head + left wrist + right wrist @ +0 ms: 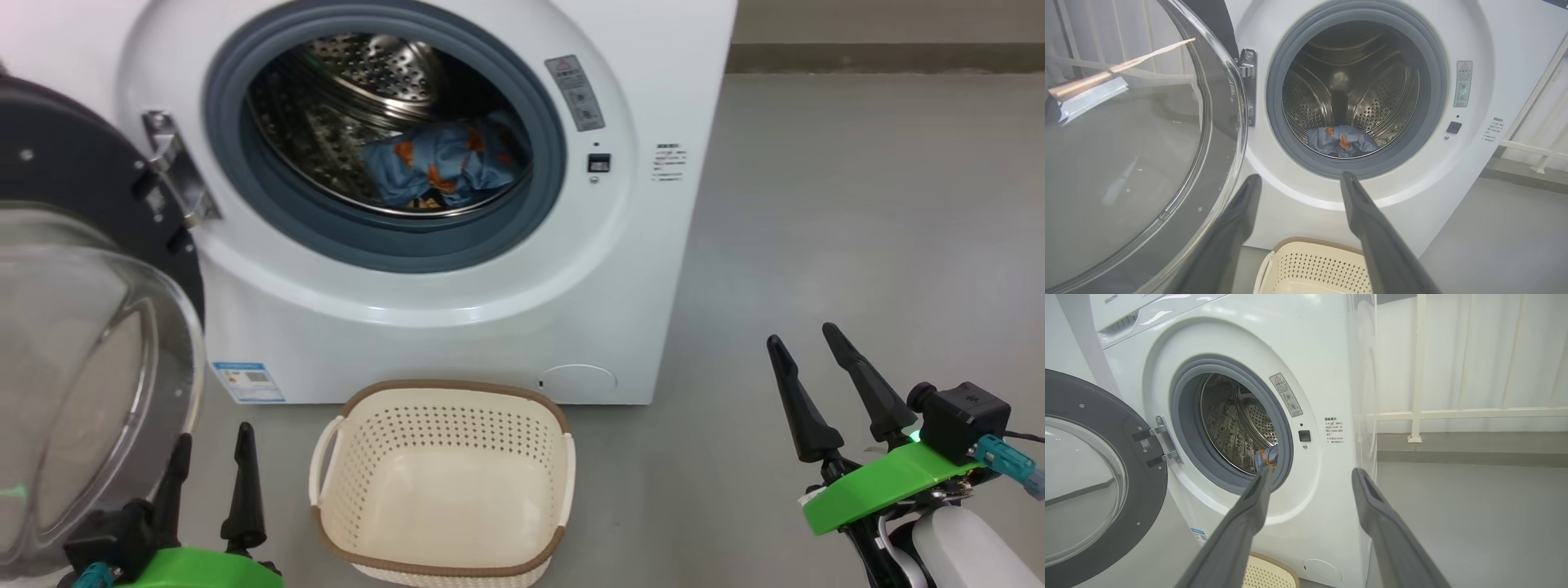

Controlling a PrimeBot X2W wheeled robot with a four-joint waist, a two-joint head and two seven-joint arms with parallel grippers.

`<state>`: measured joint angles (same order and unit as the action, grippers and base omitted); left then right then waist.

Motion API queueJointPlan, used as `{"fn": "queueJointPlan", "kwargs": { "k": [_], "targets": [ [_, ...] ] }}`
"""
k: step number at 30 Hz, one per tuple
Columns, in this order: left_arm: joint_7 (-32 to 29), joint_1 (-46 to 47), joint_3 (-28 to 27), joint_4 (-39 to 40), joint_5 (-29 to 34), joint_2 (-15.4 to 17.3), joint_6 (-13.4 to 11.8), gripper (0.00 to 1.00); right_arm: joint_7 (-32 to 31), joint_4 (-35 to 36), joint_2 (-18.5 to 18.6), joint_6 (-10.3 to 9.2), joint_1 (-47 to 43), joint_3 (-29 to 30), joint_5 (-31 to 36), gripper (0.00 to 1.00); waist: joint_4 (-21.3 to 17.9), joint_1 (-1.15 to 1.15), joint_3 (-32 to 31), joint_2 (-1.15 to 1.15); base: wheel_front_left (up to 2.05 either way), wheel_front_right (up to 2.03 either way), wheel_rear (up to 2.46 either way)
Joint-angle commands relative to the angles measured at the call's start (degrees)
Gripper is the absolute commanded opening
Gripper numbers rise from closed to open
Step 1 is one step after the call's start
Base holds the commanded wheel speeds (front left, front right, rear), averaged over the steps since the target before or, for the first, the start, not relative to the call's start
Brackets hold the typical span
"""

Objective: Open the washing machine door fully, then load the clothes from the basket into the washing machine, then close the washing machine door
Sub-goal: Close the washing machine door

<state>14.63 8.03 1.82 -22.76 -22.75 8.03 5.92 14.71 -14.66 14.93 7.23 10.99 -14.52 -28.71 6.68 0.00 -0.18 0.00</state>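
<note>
Left gripper (214, 433), right gripper (800, 333), one basket (445, 383)

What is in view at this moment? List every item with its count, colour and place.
washing machine: one, white, straight ahead on the floor
washing machine door: one, black rim with a clear glass bowl, swung open on the machine's left
clothes: one bundle, light blue with orange print, at the bottom of the drum; number of pieces unclear
basket: one, cream-white with a brown rim, on the floor before the machine, no clothes in it
label sticker: one, blue, lower left of the machine's front
railing: one, white, beyond the machine
floor: grey
left gripper: one, dark fingers, open, beside the door's glass
right gripper: one, dark fingers, open, right of the machine
</note>
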Motion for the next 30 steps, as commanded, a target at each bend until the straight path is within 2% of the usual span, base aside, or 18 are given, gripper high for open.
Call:
{"fn": "queueJointPlan", "kwargs": {
  "k": [1,18,30],
  "targets": [
    [0.4,1.5,-1.7,1.0,-0.3,1.3,-0.3,1.00,0.3,1.1,0.6,0.25,-0.2,-1.0,-0.3,1.00,2.5,0.00,-0.6,0.00,0.00,0.00,0.00],
    [-0.1,1.0,-0.4,2.0,0.2,1.7,-2.0,1.00,0.3,0.8,-0.4,0.25,-0.5,-2.1,-1.1,1.00,13.8,0.00,-1.6,0.00,0.00,0.00,0.00],
    [-0.1,0.9,0.0,2.8,-0.2,1.8,-2.4,1.00,0.3,0.7,-1.1,0.25,-0.5,-2.3,-1.2,1.00,18.1,0.00,-1.1,0.00,0.00,0.00,0.00]
  ]
}}
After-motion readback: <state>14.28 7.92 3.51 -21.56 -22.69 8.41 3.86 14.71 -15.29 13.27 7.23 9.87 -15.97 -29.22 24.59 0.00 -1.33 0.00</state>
